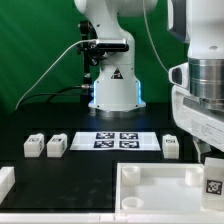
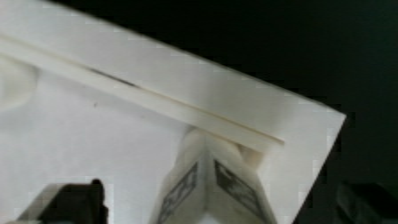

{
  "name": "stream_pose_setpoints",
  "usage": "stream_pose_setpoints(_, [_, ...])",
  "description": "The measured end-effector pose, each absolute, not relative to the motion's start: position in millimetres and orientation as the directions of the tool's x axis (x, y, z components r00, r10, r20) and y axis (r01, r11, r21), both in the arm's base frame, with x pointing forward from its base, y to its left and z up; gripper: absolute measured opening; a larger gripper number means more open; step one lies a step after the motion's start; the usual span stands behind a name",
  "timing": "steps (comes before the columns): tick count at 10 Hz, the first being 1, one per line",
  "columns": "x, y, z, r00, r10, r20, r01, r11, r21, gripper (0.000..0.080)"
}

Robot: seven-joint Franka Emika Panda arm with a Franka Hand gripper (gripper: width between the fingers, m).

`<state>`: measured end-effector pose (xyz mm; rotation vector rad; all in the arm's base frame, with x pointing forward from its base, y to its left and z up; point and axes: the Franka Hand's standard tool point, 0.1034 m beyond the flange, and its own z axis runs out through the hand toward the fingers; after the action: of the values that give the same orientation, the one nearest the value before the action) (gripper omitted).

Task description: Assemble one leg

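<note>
The small white blocky plastic leg (image 1: pixel 213 185) with its black-and-white square tag is sitting at the exterior view's right, over the near right corner of the large white square tray-like part with a raised rim (image 1: pixel 160 186), directly beneath the robot's white hand (image 1: pixel 205 150). In the wrist view the leg (image 2: pixel 210 183) is showing as a tagged white wedge standing against the tray's flat inner face (image 2: pixel 89 130), close to the ridged rim, while a dark fingertip (image 2: pixel 75 200) is showing to each side of it. The hand is open, not clenched on the leg. The likely step is moving the open hand away from the leg, left standing in the tray's corner, and the main risk is misalignment: a leg that is tilting or sitting off its socket could be jamming or catching on the rim, or pushing the unclamped tray across the black worktop (image 1: pixel 60 175). Farther off, three alike white pegs (image 1: pixel 35 146) (image 1: pixel 56 144) (image 1: pixel 171 145) are resting on the worktop, flanking the flat white marker board (image 1: pixel 115 140), well apart from the hand and unlikely to be disturbed.
</note>
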<state>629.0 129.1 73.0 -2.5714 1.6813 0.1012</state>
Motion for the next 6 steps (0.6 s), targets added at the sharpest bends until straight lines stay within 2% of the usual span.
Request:
stream_pose_setpoints(2, [629.3, 127.2, 72.8, 0.562, -0.823, -0.087, -0.827, -0.561, -0.037, 0.0649])
stream_pose_setpoints(3, [631.4, 121.0, 72.0, 0.755, -0.653, -0.061, -0.655, -0.754, -0.039, 0.0649])
stream_pose_setpoints(4, [633.6, 115.7, 72.1, 0.860, -0.509, -0.044, -0.510, -0.859, -0.039, 0.0649])
stream_pose_setpoints(5, [635.7, 112.4, 72.1, 0.942, -0.333, -0.026, -0.334, -0.941, -0.045, 0.0649])
stream_pose_setpoints(6, [635.6, 113.3, 72.1, 0.925, -0.380, -0.029, -0.381, -0.924, -0.047, 0.0649])
